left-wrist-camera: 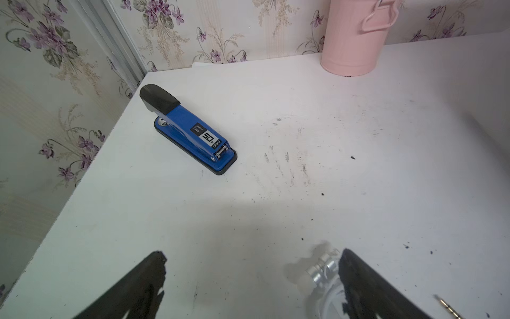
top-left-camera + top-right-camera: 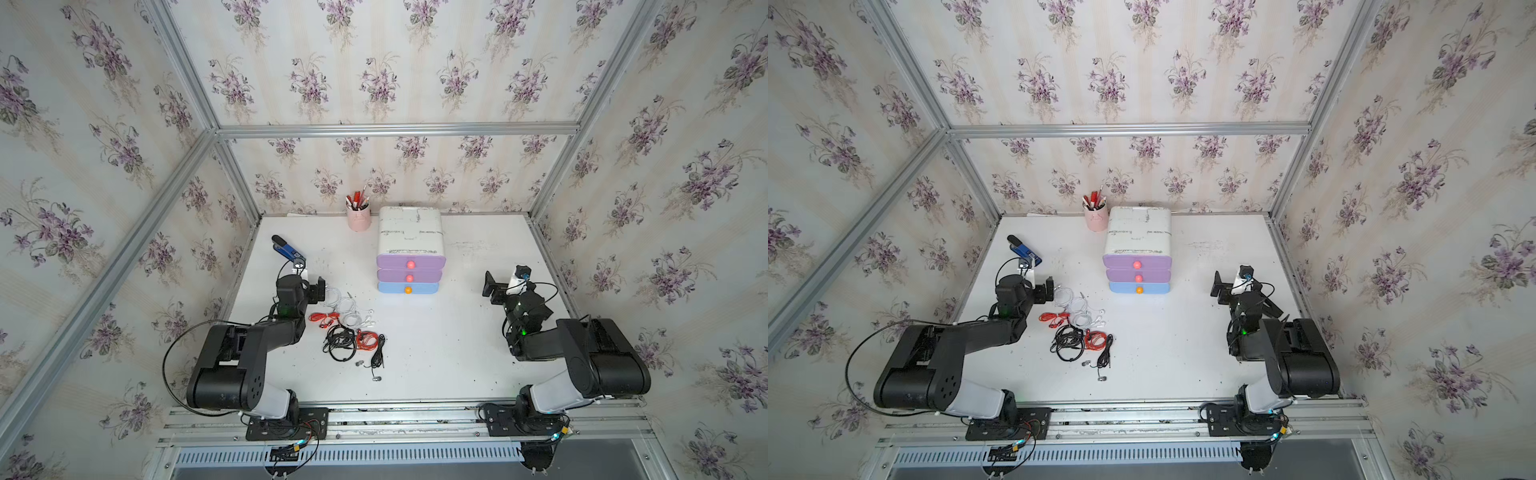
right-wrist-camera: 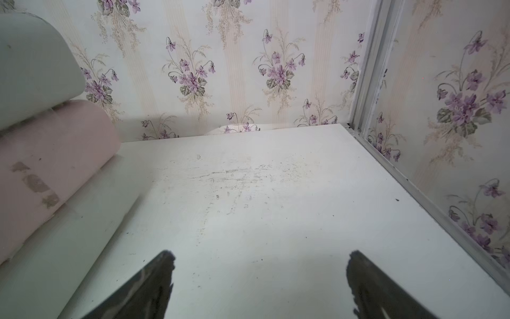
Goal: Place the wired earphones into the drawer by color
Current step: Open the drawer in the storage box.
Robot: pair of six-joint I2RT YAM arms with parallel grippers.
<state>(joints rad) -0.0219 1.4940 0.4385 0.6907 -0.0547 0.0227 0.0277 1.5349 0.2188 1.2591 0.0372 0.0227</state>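
Note:
The wired earphones lie in a loose heap left of the table's middle in both top views: white coils (image 2: 349,306) (image 2: 1077,306), red-orange coils (image 2: 367,338) (image 2: 1095,338) and black coils (image 2: 340,341) (image 2: 1068,341). The drawer (image 2: 410,249) (image 2: 1138,249) stands behind them, a white unit with two purple fronts above a light blue one, all pushed in. My left gripper (image 2: 319,289) (image 2: 1048,291) (image 1: 252,256) is open and low at the heap's far left edge. A piece of the white cable (image 1: 321,269) lies on the table below one finger. My right gripper (image 2: 490,286) (image 2: 1219,286) (image 3: 260,256) hangs open over bare table, right of the drawer.
A pink pen cup (image 2: 358,218) (image 1: 353,41) with red pens stands left of the drawer by the back wall. A blue stapler (image 2: 286,249) (image 1: 187,129) lies at the far left. Wallpapered walls and metal rails close in the table.

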